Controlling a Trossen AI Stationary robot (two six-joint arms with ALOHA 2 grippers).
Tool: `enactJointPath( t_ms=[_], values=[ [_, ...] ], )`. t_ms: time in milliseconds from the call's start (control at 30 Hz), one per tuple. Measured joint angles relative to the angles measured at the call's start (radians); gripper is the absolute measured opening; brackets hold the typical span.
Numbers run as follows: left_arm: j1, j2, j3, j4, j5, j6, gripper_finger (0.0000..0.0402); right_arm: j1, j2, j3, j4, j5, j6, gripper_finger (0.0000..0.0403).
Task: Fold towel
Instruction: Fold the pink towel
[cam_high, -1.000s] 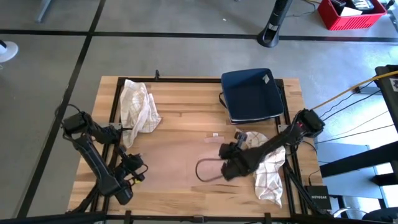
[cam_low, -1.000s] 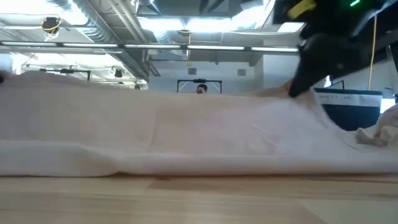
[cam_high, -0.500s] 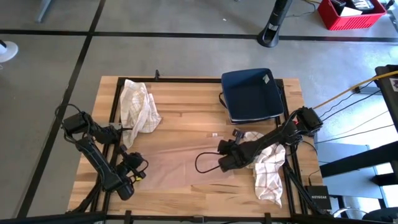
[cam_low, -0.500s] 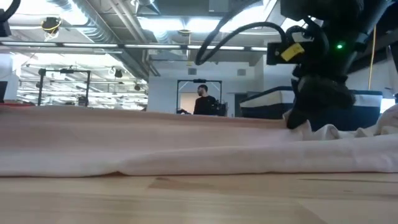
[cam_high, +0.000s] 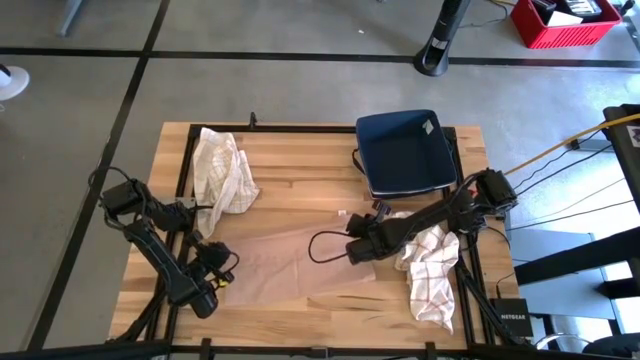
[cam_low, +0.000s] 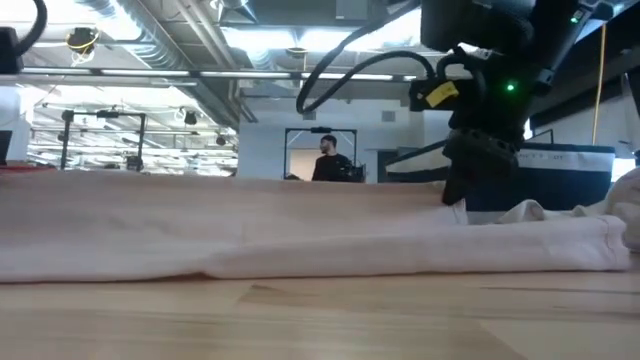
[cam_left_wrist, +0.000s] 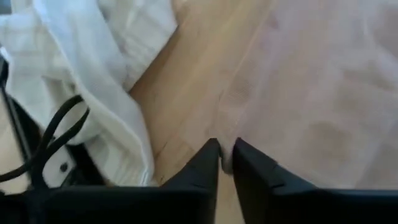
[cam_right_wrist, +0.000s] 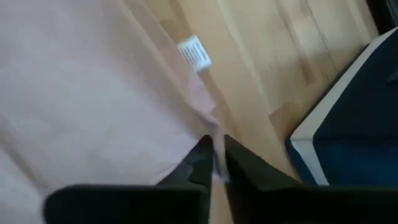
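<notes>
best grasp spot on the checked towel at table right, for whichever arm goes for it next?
Probably the loose end of the checked towel hanging toward the table's front edge. It is a crumpled heap, so no flat corner shows; that tail is clear of the right gripper and the pink towel. Come straight down from above and pinch the fold with the jaws.

Towel (cam_high: 290, 262) on table (cam_high: 300, 180) between pincers.

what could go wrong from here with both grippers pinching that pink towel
The right gripper pinches only a thin edge of the pink towel, so the cloth might slip out when pulled. The checked cloth lies bunched right beside that arm and could get dragged along. The left gripper also holds just a corner, so the fold may come out uneven.
</notes>
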Motion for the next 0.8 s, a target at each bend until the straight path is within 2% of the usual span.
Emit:
enactJointPath(
  t_ms=[100, 200, 333, 433, 600, 700, 800],
  values=[
    [0.016, -0.001, 0.006, -0.024, 0.057, 0.030, 0.0089, -0.009, 0.000, 0.004, -0.011, -0.004, 0.000, 0.0093],
    [0.027, -0.020, 0.036, -0.044, 0.112, 0.106, 0.0125, -0.009, 0.000, 0.047, -0.105, -0.015, -0.005, 0.0141],
    [0.027, -0.091, 0.081, -0.051, 0.116, 0.187, 0.0151, -0.006, -0.008, 0.131, -0.266, -0.016, -0.044, 0.0187],
    [0.024, -0.164, 0.089, -0.035, 0.088, 0.202, 0.0158, -0.005, -0.042, 0.162, -0.257, -0.034, -0.093, 0.0207],
    [0.005, -0.250, 0.045, 0.138, -0.121, 0.196, 0.0154, -0.005, -0.064, 0.165, -0.074, -0.088, -0.252, 0.0218],
    [0.014, -0.255, -0.016, 0.235, -0.138, 0.210, 0.0150, -0.006, -0.066, 0.114, 0.146, -0.205, -0.351, 0.0218],
    [0.022, -0.255, -0.104, 0.392, -0.137, 0.217, 0.0148, -0.006, -0.066, 0.017, 0.375, -0.338, -0.376, 0.0218]
  ],
)
